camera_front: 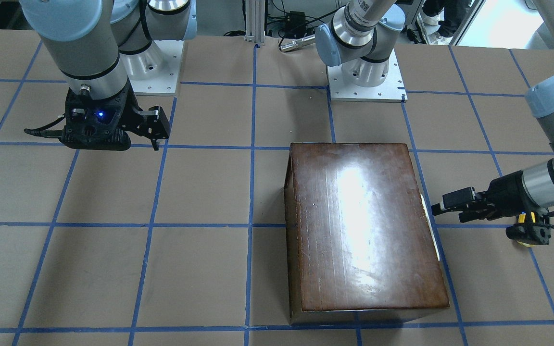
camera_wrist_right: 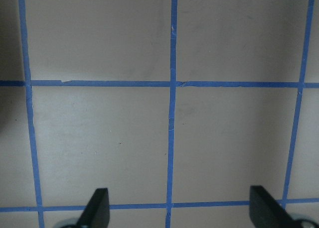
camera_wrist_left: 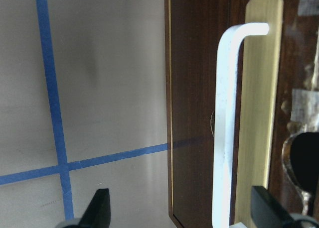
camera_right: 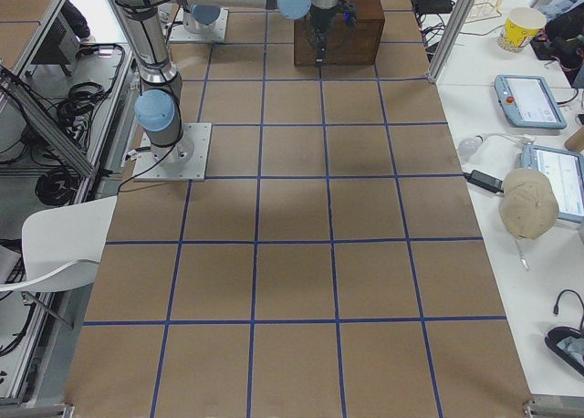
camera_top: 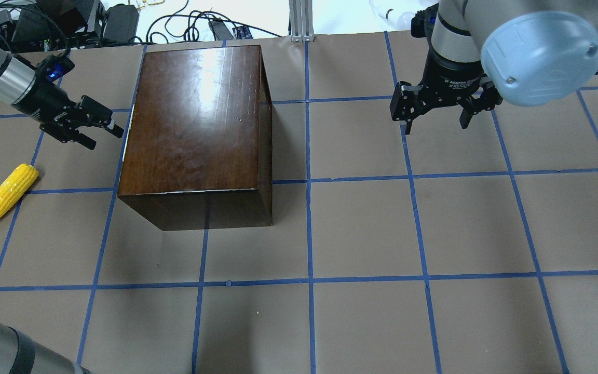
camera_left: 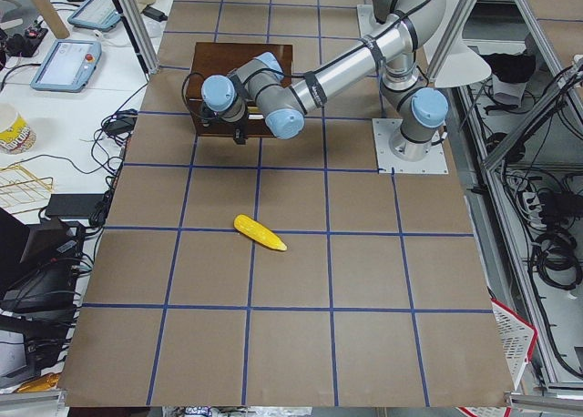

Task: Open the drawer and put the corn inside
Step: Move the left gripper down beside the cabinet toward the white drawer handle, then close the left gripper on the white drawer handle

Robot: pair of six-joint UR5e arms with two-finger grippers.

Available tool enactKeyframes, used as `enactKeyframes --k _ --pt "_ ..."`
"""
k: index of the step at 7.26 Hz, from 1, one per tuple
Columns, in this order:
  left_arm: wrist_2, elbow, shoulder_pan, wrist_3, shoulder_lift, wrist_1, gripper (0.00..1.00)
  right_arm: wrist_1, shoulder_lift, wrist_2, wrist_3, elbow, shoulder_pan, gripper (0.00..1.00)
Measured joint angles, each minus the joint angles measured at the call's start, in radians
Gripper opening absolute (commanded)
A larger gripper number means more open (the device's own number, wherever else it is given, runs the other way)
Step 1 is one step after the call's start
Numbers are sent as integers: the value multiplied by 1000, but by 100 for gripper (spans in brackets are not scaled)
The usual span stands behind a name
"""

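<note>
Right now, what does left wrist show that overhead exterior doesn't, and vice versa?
Only left wrist: the drawer front close up, with its pale metal pull on a brass plate. Only overhead exterior: the corn lying on the table at the robot's far left, and the open right hand over bare table. Both: the dark box, the open left hand facing it, and the blue tape grid.
</note>
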Motion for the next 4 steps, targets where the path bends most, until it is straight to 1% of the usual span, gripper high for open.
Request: enactKeyframes --k 4 --pt "-28 -3 -3 -2 -28 0 100 -1 0 0 0 0 0 100"
